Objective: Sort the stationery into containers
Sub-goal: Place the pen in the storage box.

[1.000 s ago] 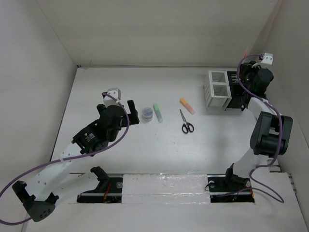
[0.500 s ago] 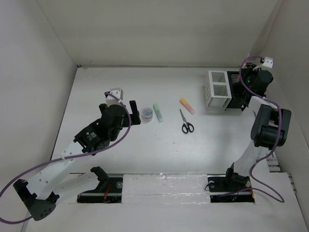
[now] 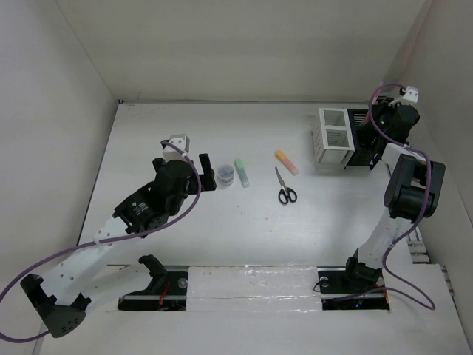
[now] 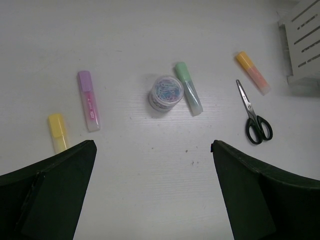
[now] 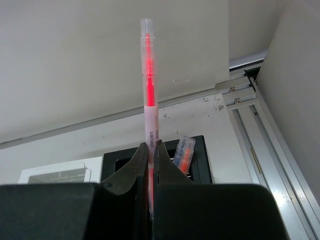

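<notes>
The right gripper (image 5: pixel 150 150) was clenched on a thin clear pen with an orange-red core (image 5: pixel 148 90), held upright over the black slatted organizer (image 5: pixel 199 160) at the table's far right. A second orange pen (image 5: pixel 184 152) already leaned in a compartment just beside the fingers. The white slatted organizer (image 3: pixel 334 137) stood touching the black one's left side.

The left gripper (image 4: pixel 154 150) hung released, jaws wide, above loose items lying apart on the white table (image 4: pixel 150 30): a yellow highlighter (image 4: pixel 58 132), a purple highlighter (image 4: pixel 88 100), a round clear tub of coloured clips (image 4: pixel 165 92) just beside a green highlighter (image 4: pixel 188 95), an orange highlighter (image 4: pixel 252 72) and black-handled scissors (image 4: pixel 254 119).

The held pen's lower end was hidden between the fingers. From above, the left arm covered the yellow and purple highlighters, and the right gripper was hard to tell from the black organizer.
</notes>
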You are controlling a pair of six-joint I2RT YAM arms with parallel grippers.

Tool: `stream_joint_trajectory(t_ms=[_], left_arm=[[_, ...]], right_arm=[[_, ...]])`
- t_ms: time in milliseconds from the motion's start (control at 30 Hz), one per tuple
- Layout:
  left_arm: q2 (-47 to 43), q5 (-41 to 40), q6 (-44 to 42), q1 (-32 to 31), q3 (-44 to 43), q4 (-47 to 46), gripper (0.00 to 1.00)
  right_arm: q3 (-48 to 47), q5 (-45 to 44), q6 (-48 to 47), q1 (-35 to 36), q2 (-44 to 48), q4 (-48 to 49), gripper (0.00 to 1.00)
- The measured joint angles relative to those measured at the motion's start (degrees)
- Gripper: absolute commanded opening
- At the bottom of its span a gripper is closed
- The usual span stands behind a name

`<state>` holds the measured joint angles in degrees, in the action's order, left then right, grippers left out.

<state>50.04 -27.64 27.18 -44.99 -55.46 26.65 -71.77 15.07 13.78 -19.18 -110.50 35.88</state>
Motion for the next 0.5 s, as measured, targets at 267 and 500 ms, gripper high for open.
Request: stream_joint_trajectory(t_ms=[267,500], left_arm=[[-0.13,0.17,-0.37,0.00,0.00,-0.24,1.00],[-1.62,-0.11,-0.37,0.00,0.00,-0.24,1.00]], right_arm=[[0.15,0.63,0.11,-0.04,0.00,-0.35,0.10],[0.68,0.90,0.39,-0.04,0.00,-0.70,0.15]])
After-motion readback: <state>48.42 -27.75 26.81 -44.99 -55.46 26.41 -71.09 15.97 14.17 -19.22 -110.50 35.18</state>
